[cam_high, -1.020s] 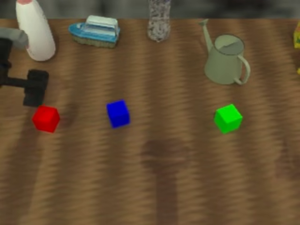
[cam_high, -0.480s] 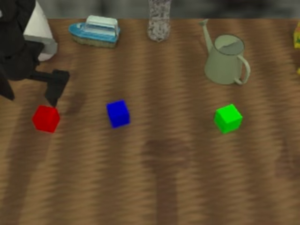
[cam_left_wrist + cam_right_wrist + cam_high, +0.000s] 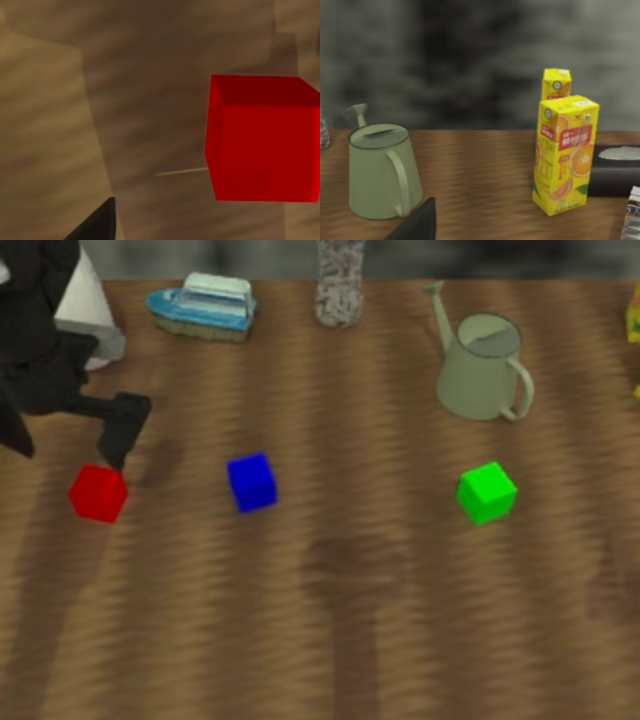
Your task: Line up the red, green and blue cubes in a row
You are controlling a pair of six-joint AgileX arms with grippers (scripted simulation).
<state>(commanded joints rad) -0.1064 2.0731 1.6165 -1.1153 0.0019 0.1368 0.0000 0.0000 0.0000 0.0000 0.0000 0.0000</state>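
Note:
The red cube (image 3: 97, 493) lies at the table's left, the blue cube (image 3: 251, 482) a little to its right and the green cube (image 3: 486, 492) far to the right. All three rest on the wood, roughly level with one another. My left gripper (image 3: 115, 445) hovers open just behind the red cube, slightly to its right, holding nothing. In the left wrist view the red cube (image 3: 262, 140) fills the side opposite one dark fingertip (image 3: 97, 225), apart from it. My right arm is outside the top view. One fingertip (image 3: 417, 225) shows in its wrist view, with nothing held.
Along the back edge stand a white bottle (image 3: 92, 320), a blue scrub brush (image 3: 202, 307), a speckled bottle (image 3: 340, 280) and the grey-green watering can (image 3: 480, 365). Yellow juice cartons (image 3: 565, 155) and a black tissue box (image 3: 617, 170) sit at the back right.
My left arm swung in from the left edge and turned, bringing its gripper over the spot just behind the red cube; in the last half second it barely moved. No cube has shifted.

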